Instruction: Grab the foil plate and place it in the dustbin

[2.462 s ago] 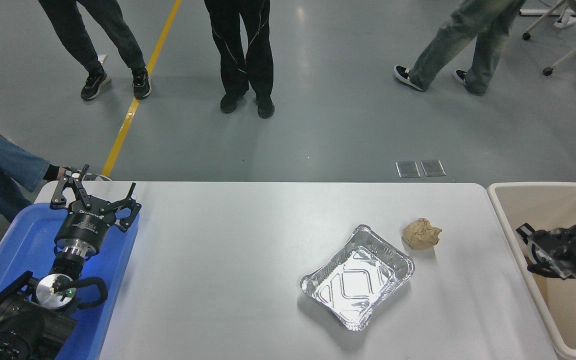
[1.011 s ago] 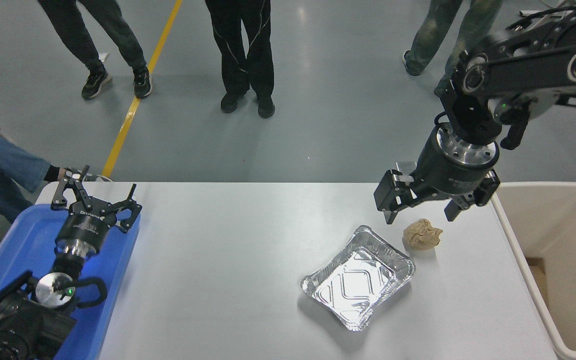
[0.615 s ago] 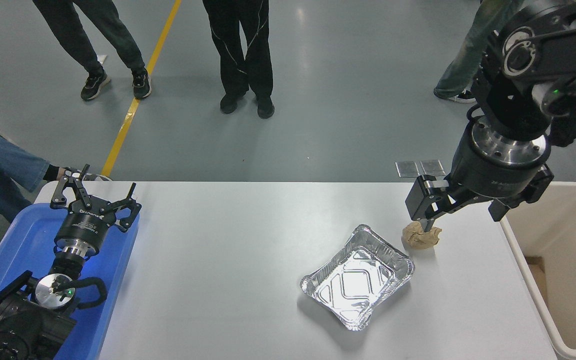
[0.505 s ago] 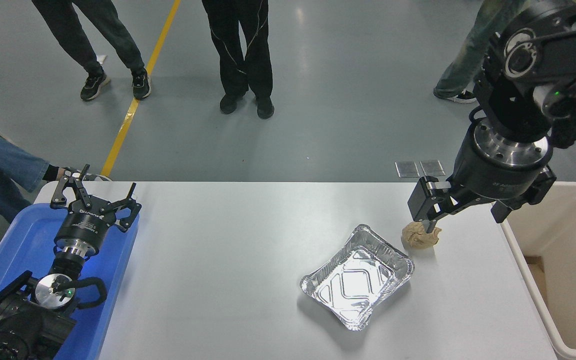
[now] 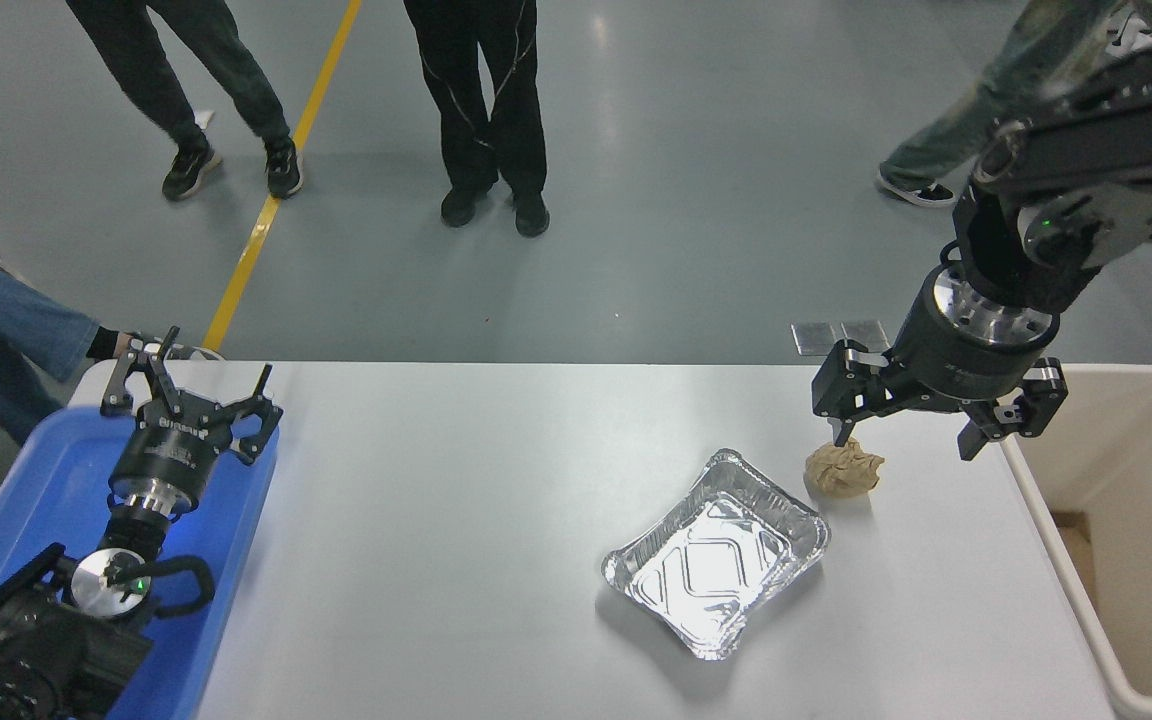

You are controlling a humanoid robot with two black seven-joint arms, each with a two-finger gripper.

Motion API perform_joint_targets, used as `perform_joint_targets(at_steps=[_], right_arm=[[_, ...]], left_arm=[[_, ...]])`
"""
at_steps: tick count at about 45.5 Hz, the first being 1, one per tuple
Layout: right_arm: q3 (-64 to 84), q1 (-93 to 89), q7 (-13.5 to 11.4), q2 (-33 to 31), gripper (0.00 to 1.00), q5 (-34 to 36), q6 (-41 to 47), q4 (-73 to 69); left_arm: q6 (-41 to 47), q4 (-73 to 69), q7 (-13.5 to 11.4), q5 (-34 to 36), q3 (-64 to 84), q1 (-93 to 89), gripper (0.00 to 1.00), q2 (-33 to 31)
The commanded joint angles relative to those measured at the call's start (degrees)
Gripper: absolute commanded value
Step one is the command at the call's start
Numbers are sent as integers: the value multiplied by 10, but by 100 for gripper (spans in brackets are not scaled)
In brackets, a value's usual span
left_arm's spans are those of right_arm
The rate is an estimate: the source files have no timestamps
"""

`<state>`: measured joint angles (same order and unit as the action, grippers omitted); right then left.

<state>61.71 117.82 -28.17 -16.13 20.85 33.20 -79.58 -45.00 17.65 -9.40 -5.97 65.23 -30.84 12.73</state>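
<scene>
The foil plate (image 5: 715, 554) lies below-left of the right pincer (image 5: 906, 442) (fingers spread wide), apart.

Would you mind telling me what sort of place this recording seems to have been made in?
Most likely a robotics lab or industrial test floor. The floor is smooth grey concrete with a yellow line painted across it, several people stand watching from the table's far side, and the white table holds only a few test props.
</scene>
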Motion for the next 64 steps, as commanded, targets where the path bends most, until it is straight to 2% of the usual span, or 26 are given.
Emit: perform_joint_targets(at_steps=[1, 7, 12, 30, 39, 50, 57, 64], right_arm=[[1, -111, 0, 4, 100, 88, -101, 38], [-9, -195, 0, 8, 100, 149, -168, 62], [-35, -263, 1, 17, 100, 169, -217, 74], [-202, -443, 7, 25, 100, 154, -318, 143], [-237, -465, 42, 24, 99, 119, -335, 157], [-255, -472, 56, 24, 99, 112, -352, 164], [-255, -492, 68, 25, 92, 67, -367, 180], [-249, -502, 79, 35, 75, 16, -387, 181]], left_arm=[[0, 0, 0, 0, 0, 0, 99, 0], [0, 0, 0, 0, 0, 0, 99, 0], [0, 0, 0, 0, 0, 0, 99, -1], [0, 0, 0, 0, 0, 0, 99, -1], [0, 0, 0, 0, 0, 0, 99, 0], [0, 0, 1, 0, 0, 0, 99, 0], [0, 0, 0, 0, 0, 0, 99, -1], [0, 0, 0, 0, 0, 0, 99, -1]])
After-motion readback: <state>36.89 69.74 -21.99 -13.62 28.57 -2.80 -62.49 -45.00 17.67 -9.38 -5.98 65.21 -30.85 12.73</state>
